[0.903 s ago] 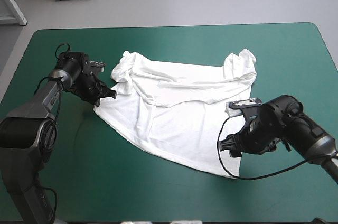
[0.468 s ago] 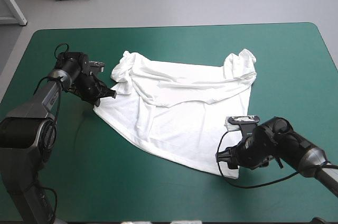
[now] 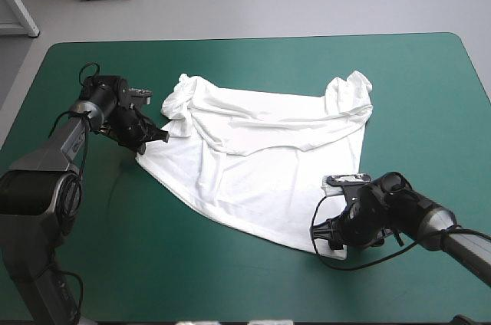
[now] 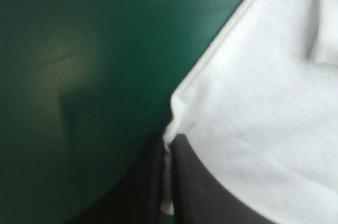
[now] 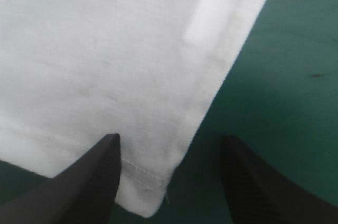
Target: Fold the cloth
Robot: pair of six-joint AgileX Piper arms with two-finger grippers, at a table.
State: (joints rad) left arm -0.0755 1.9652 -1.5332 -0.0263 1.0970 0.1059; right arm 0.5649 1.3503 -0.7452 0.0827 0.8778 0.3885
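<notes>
Teal-green cover (image 3: pixel 230 287) surrounds the T-shirt (image 3: pixel 261 164); left gripper (image 3: pixel 163 138) pinches one corner, right gripper (image 5: pixel 170 139) stands spread astride another, and closing off-centre could miss it.

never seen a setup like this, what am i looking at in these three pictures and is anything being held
This is a robot with two arms working at a table with a teal-green cover. The high view looks down from above and behind the robot. The other two pictures come from a camera on each wrist, looking along that arm's black fingers. A white T-shirt lies spread on the cover, somewhat wrinkled, waiting to be folded. The left gripper is shut on a corner of the shirt, with the cloth pinched between its fingers. The right gripper is open, its fingers apart with the shirt's near corner between them. It holds nothing yet.
</notes>
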